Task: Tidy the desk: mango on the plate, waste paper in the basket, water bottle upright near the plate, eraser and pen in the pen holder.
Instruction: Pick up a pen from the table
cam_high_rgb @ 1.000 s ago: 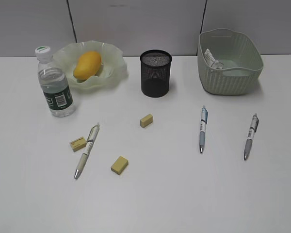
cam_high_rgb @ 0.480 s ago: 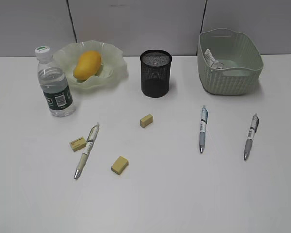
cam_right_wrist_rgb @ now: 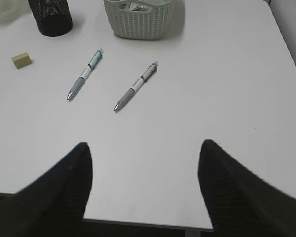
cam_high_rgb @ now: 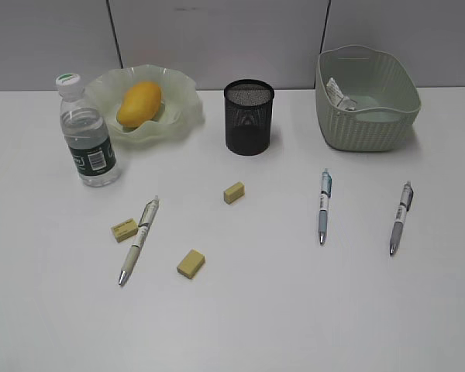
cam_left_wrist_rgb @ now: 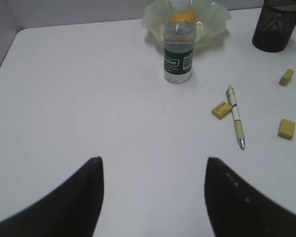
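The exterior camera looks down at a slant across the table [cam_high_rgb: 294,310] toward the back wall. Each wrist camera peers forward over its hand from the near edge; both catch the pen holder [cam_left_wrist_rgb: 277,24].

Pretty plain setup: a wall of flat grey partition panels [cam_high_rgb: 217,39] along the back, split by thin dark vertical seams [cam_high_rgb: 115,35], all under soft, even light.
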Tool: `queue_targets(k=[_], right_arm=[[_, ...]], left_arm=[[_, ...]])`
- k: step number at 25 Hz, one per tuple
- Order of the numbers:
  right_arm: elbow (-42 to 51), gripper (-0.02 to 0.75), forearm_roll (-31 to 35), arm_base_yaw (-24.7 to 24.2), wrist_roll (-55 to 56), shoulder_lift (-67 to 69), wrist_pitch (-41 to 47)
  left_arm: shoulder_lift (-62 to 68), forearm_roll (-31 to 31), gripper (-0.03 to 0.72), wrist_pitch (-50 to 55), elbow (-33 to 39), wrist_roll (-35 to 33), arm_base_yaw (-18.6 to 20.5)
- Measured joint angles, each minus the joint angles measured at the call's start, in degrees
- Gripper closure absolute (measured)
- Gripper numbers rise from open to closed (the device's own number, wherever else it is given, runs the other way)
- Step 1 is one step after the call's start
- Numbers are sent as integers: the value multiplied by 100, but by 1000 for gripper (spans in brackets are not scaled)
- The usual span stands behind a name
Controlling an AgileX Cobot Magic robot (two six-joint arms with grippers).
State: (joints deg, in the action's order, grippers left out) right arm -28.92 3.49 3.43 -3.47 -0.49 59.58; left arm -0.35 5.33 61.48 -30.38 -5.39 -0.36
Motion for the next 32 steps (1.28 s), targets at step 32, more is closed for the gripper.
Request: queue_targets(k=[32], right_arm=[[0, 207, -54, 0, 0, 0, 0]], left_arm=[[0, 0, 220, -5, 0, 0, -2]])
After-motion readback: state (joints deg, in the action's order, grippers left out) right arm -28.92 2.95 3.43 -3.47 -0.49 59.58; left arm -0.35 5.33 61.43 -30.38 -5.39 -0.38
